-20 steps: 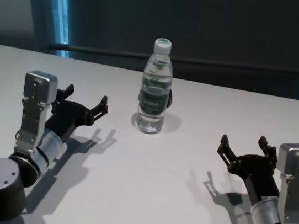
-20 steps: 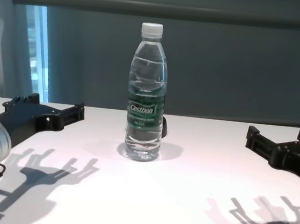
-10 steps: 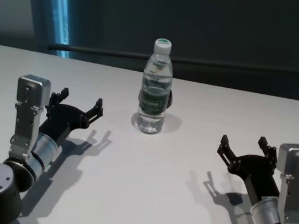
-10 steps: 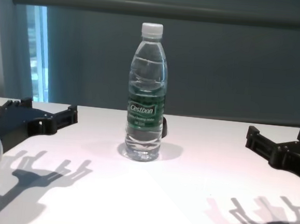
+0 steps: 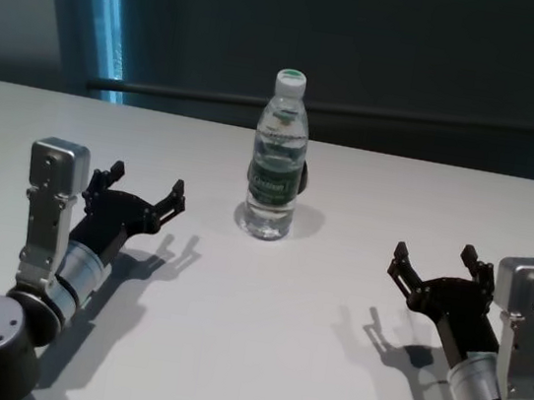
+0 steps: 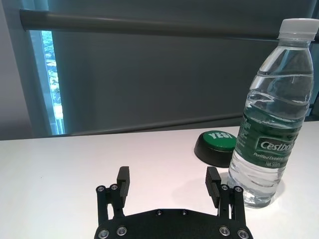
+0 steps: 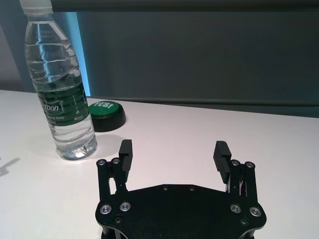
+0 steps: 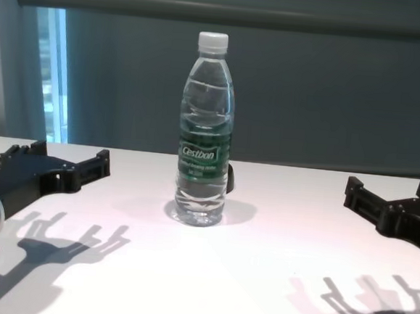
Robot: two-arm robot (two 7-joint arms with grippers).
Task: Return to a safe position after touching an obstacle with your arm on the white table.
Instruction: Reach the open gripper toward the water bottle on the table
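The obstacle, a clear water bottle with a white cap and a green label band, stands upright at the middle back of the white table. My left gripper hovers low over the table to the left of the bottle, open and empty, with a clear gap between it and the bottle. In the left wrist view the bottle stands just beyond and beside one fingertip of the left gripper. At the right, my right gripper also sits open and empty, well away from the bottle.
A small dark round button with a green top lies on the table just behind the bottle, also seen in the right wrist view. A dark wall with a horizontal rail runs behind the table's far edge.
My left arm has drawn back and to the left, away from the bottle, and has nearly settled. The bottle and the right arm have not moved.
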